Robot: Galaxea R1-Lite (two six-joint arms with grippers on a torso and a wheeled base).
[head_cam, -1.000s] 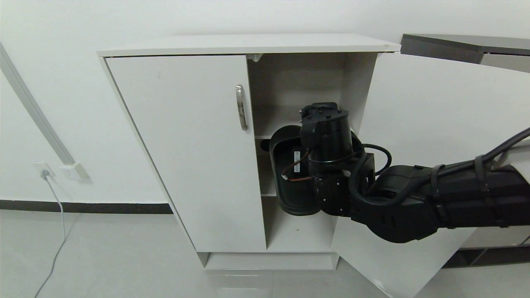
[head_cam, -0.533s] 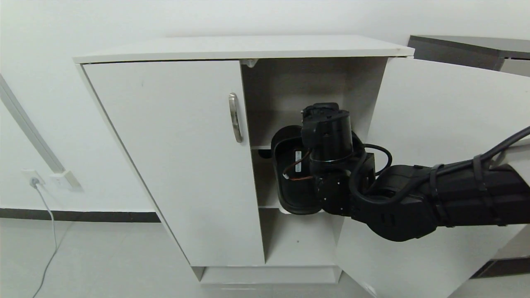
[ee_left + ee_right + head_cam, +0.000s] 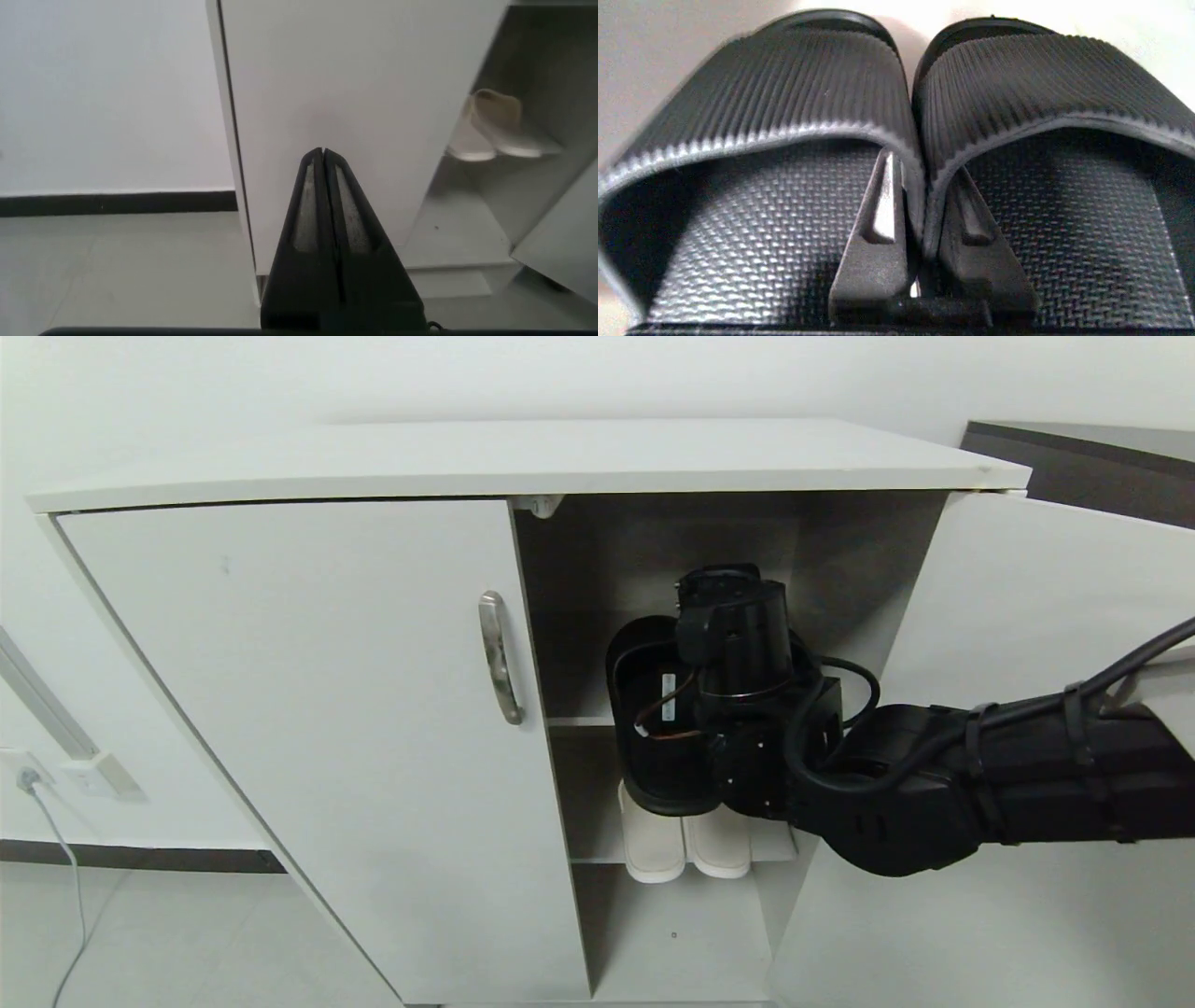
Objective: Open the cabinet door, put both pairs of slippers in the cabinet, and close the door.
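A pair of black slippers (image 3: pixel 653 728) hangs upright in front of the white cabinet's (image 3: pixel 523 457) open right half, level with its upper shelf. My right gripper (image 3: pixel 923 215) is shut on the black slippers (image 3: pixel 785 140), pinching their two inner walls together. Below them, a white pair of slippers (image 3: pixel 686 845) lies on the middle shelf, heels outward. The white slippers (image 3: pixel 495 126) also show in the left wrist view, past the closed left door. My left gripper (image 3: pixel 322 154) is shut and empty, low in front of that door.
The left door (image 3: pixel 308 709) with its metal handle (image 3: pixel 499 658) is closed. The right door (image 3: pixel 1027 616) stands swung wide open beside my right arm. A dark counter (image 3: pixel 1083 453) sits behind at the right. A wall socket and cable (image 3: pixel 28 779) are at the far left.
The head camera has moved closer to the cabinet. Against the shelves, the black slippers now stand higher, and the white pair on the middle shelf has come into view below them.
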